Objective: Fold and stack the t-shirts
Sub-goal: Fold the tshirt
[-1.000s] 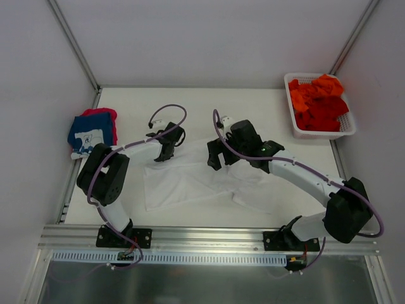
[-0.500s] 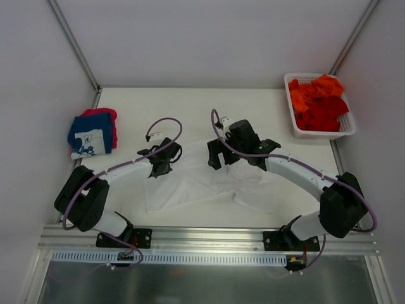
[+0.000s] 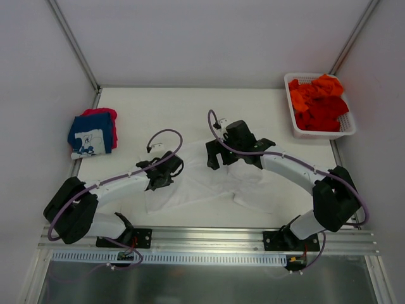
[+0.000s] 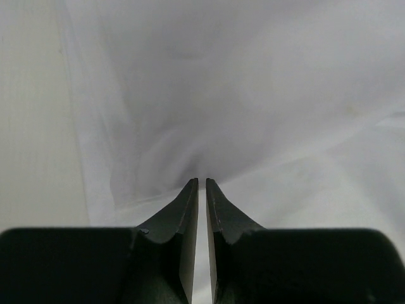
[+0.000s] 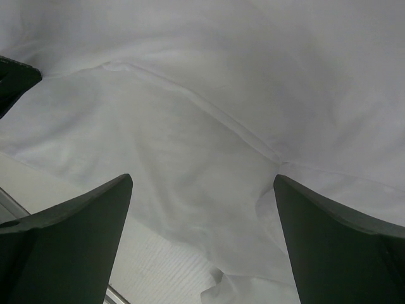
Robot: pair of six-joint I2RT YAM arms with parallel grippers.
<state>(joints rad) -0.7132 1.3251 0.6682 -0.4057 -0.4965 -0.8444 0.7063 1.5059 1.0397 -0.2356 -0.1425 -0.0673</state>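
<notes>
On the table [image 3: 190, 104], a white t-shirt [image 3: 202, 180] was spread mid-frame. Orange and red t-shirts [image 3: 319, 104] were heaped in a basket [image 3: 323, 133] at upper right. At left, a navy t-shirt [image 3: 92, 134] was stacked on a pink-red t-shirt [image 3: 104, 114]. The right gripper [image 5: 202, 180] was held wide open above the white cloth, gripping nothing. The left gripper [image 4: 202, 182] was nearly closed, seemingly pinching a fold of it.

Wide-apart right claw [image 5: 201, 180] over rumpled white t-shirt [image 5: 209, 76] with diagonal seam [image 5: 235, 128].
</notes>
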